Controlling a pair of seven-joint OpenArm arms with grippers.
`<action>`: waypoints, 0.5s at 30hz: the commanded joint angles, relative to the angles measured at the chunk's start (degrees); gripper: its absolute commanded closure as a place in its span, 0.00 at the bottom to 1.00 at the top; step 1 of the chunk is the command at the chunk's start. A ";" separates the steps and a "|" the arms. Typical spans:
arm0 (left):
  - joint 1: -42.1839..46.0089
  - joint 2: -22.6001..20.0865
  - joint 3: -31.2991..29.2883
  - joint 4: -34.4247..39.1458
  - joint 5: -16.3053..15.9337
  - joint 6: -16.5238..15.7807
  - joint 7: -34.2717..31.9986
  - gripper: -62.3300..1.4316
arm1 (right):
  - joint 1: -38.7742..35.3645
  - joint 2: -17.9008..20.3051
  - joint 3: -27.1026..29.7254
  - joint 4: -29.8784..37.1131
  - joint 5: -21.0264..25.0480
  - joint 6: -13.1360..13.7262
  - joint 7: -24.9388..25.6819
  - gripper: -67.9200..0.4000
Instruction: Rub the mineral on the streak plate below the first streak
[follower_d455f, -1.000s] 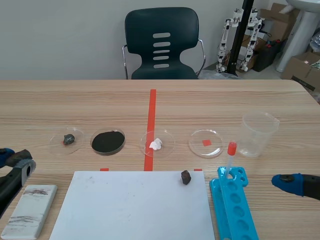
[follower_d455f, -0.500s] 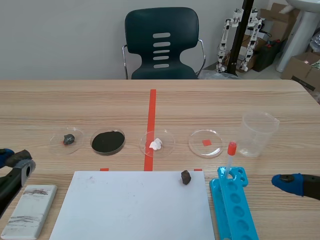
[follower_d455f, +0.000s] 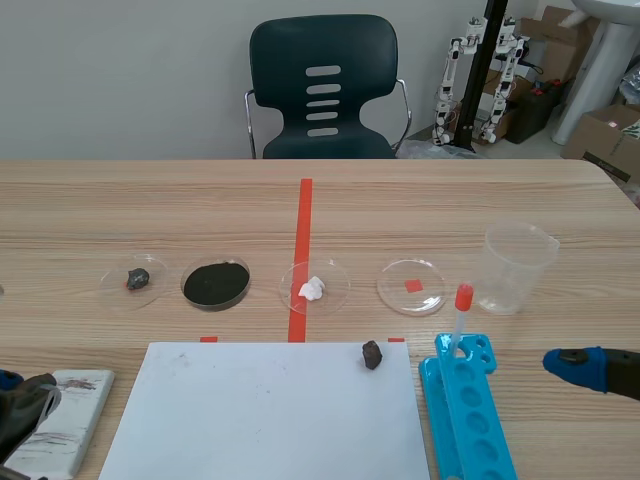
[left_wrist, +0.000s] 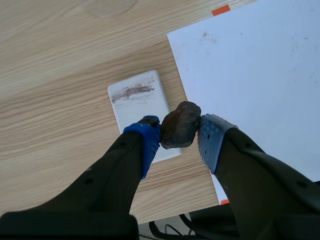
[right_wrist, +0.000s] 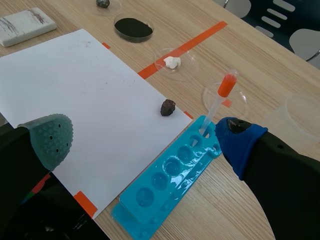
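Above the white rectangular ceramic streak plate (left_wrist: 137, 107), the left arm's fingers (left_wrist: 146, 139) pinch a dark brown mineral (left_wrist: 181, 125). It should touch down on bare tile just gripper-side of the brownish first streak (left_wrist: 131, 91), pressed firmly, then drag parallel. Well right of the plate, the right arm's fingers (right_wrist: 50, 137) hang spread, empty.

Flat on wood, low: streak plate (left_wrist: 137, 102), just beside white paper sheet (left_wrist: 260, 75); narrow wood gap between. Over plate's near end: left gripper (left_wrist: 180, 132), mineral (left_wrist: 181, 124) clamped between pads; streaked far end uncovered. On sheet's far edge: small dark rock (follower_d455f: 372, 354). Beside sheet's right edge: blue well tray (follower_d455f: 470, 425), red-bulbed pipette (follower_d455f: 458, 320) upright in far well, near right gripper (right_wrist: 145, 140), fingers spread wide. Beyond: row of four petri dishes (follower_d455f: 335, 275), plastic beaker (follower_d455f: 518, 268). Bare wood band behind row.
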 joint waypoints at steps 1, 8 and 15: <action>-1.18 0.28 0.11 0.52 -2.05 0.31 3.08 0.80 | -0.11 0.15 0.52 0.50 0.61 -0.15 0.81 0.13; -8.09 0.26 0.11 -5.38 -10.69 0.31 16.76 0.80 | -0.11 0.15 0.52 0.50 0.61 -0.15 0.81 0.13; -14.34 0.28 0.11 -13.07 -12.83 0.35 21.38 0.80 | -0.11 0.15 0.52 0.50 0.61 -0.15 0.81 0.13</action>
